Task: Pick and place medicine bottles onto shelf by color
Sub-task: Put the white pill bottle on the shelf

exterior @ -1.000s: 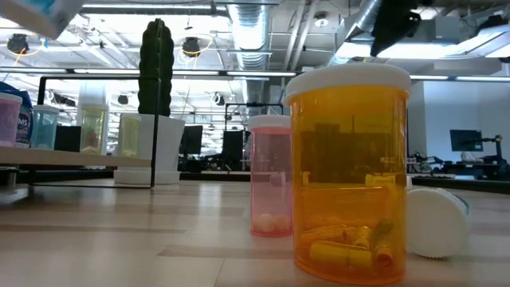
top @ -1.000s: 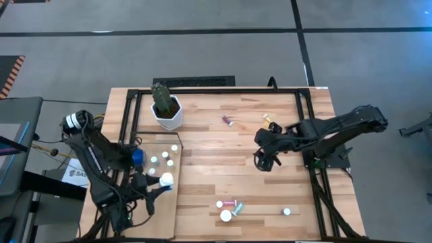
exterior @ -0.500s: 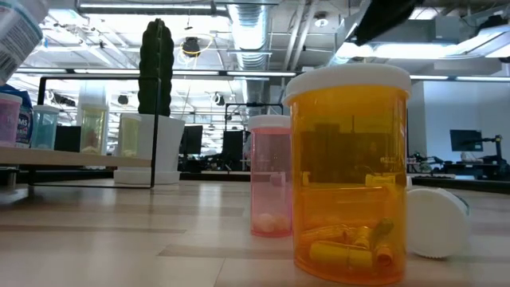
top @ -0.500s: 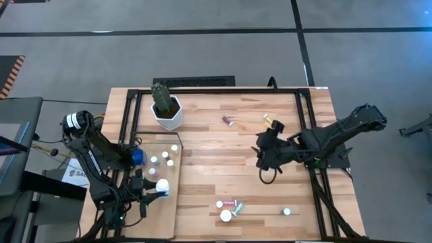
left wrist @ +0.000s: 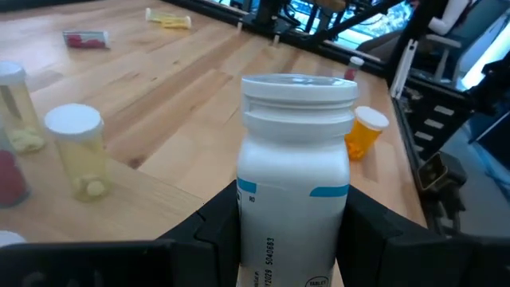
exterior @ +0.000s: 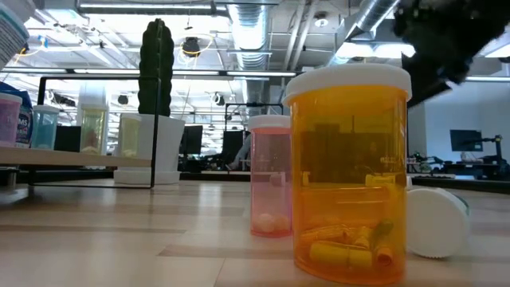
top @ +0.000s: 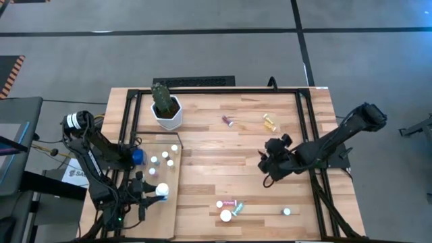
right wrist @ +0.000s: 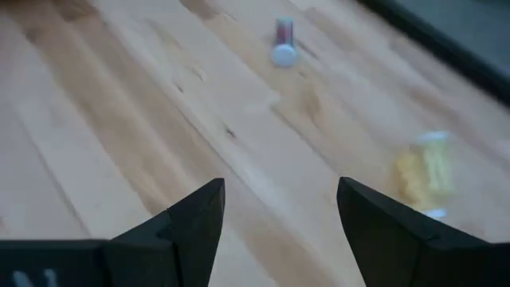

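My left gripper is shut on a white medicine bottle that has a white cap and a blue-striped label. It hangs over the near part of the pale shelf at the table's left. Several small bottles and a blue one stand on the shelf's far part. My right gripper hovers open over the table's right middle, with nothing between its fingers. A pink bottle and two yellow ones lie farther back. More bottles are clustered near the front edge. My left gripper pinches the white bottle's body on two opposite sides, below the label's blue stripe, one finger on each side. The fingers come nearly level from the table's left. The bottle stands cap up, lifted clear above the shelf.
A white pot with a cactus stands at the far end of the shelf. A black frame runs along the table's far and right sides. Bare wood lies between the shelf and my right gripper. One bottle stands alone near the front right.
My left gripper has sunk and gone toward the table's near edge with the white bottle, which stays clear of the shelf. My right gripper has dropped, shifted toward the near edge and rolled its wrist. It has stayed open.
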Tool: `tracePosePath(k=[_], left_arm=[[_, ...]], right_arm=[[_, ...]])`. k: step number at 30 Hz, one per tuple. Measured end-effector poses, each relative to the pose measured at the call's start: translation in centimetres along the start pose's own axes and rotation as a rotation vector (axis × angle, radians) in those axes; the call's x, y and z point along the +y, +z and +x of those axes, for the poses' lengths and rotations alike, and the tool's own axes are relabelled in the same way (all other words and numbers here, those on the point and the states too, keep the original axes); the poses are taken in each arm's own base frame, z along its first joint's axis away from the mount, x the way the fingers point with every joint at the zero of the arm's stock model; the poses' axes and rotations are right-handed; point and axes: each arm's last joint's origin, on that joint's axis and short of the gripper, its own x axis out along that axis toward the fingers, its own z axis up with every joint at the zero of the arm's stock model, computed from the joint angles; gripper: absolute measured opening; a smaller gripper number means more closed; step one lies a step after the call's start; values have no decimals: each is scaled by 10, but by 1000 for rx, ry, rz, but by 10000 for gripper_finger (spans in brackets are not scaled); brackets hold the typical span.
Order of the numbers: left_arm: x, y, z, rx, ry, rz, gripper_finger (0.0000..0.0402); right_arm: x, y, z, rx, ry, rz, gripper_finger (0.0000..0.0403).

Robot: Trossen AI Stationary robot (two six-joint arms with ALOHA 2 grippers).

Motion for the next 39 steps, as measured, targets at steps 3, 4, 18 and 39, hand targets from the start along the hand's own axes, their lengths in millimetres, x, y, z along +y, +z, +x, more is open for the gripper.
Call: tracePosePath(k=[3, 4, 18, 39], left_arm=[[-2, -1, 0, 17, -8, -34, 131], [-2, -1, 0, 16, -10, -41, 131], [-4, -1, 0, 10, -18, -105, 131], [-6, 4, 0, -116, -24, -101, 131]], right_arm=[[5, -4, 2, -20, 51, 70, 265], [8, -3, 1, -33, 76, 93, 265], [18, 28, 17, -1, 325, 170, 265], [-4, 45, 35, 42, 934, -163, 265]])
